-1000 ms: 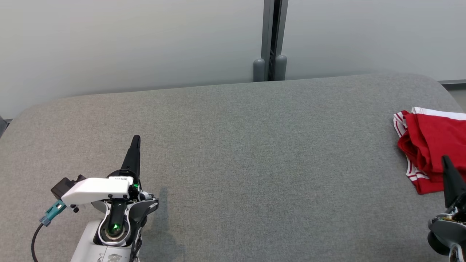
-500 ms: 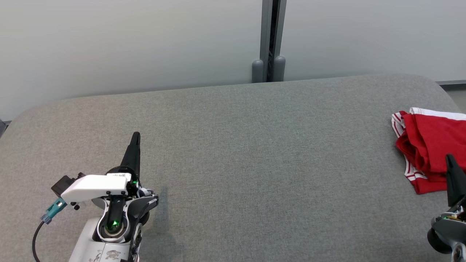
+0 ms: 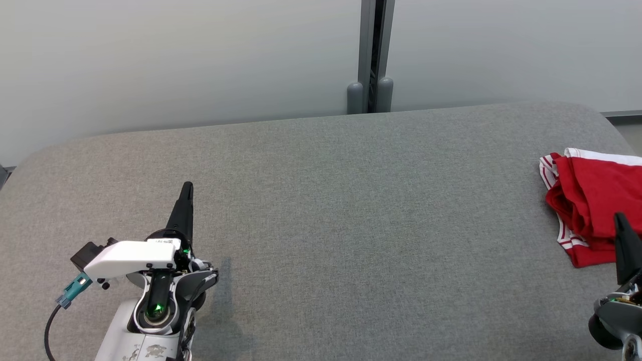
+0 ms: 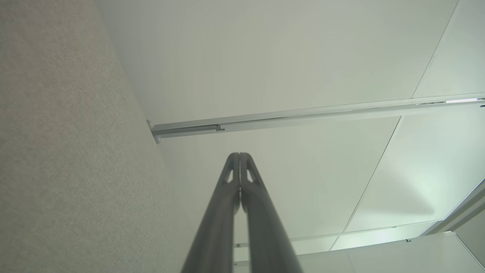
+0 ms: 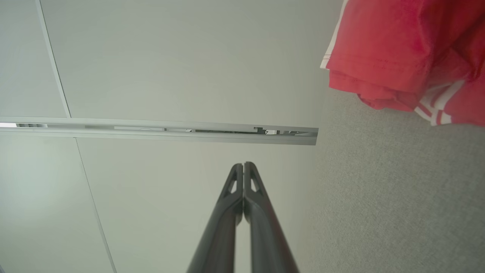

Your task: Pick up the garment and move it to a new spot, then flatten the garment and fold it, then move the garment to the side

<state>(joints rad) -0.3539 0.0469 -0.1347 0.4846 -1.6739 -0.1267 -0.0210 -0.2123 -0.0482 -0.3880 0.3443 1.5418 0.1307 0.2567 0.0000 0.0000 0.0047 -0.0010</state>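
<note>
The red garment (image 3: 594, 195) is being left folded on the grey table (image 3: 351, 225), far right of the grey post (image 3: 371, 95), unmoved since a second ago. Both the left gripper (image 3: 186, 189), well left of the post, and the right gripper (image 3: 621, 218), far right of it by the garment, are being kept pinched together, empty, unchanged in place.

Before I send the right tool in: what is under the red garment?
The red garment lies bunched on the grey padded surface; grey fabric shows along its visible edge. Anything beneath its folds is covered, and its right part runs out of frame.
</note>
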